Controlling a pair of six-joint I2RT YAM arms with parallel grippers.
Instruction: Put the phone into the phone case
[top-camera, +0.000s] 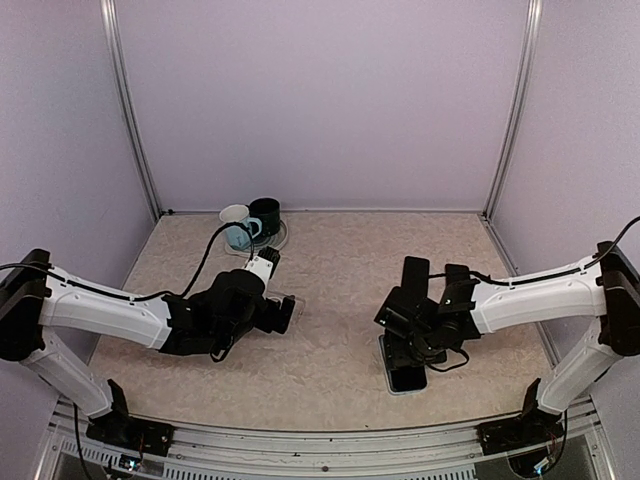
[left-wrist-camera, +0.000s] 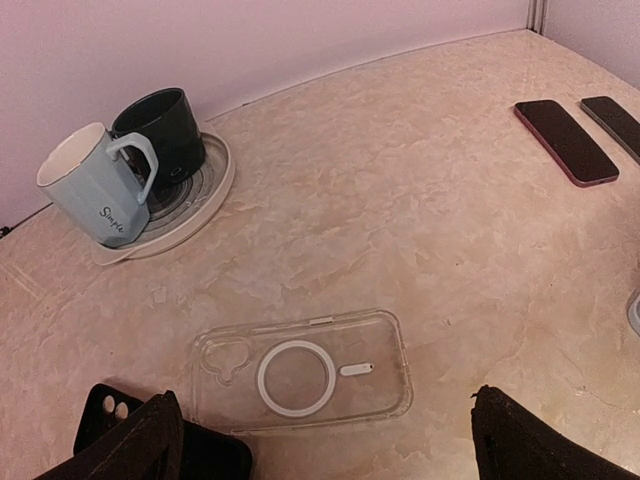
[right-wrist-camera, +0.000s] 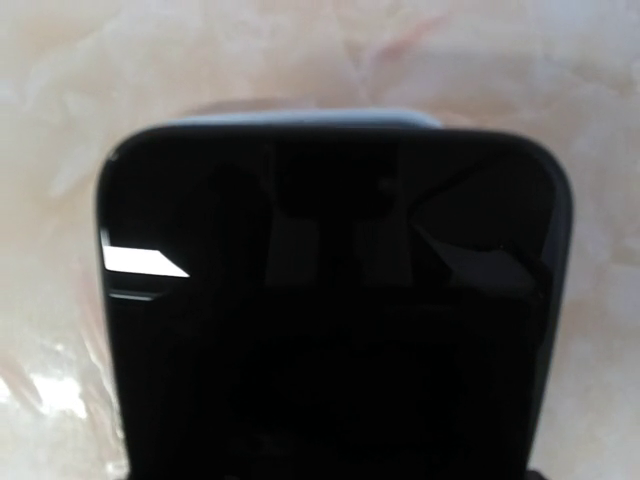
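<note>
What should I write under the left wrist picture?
Empty clear phone case on the table, a pale mug and a dark mug on a tray behind.

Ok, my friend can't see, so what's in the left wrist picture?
A clear phone case with a white ring lies flat on the table, between the dark fingers of the open left gripper. Upper left, a pale mug and a dark mug sit on a round tray; two phones lie far right.
</note>
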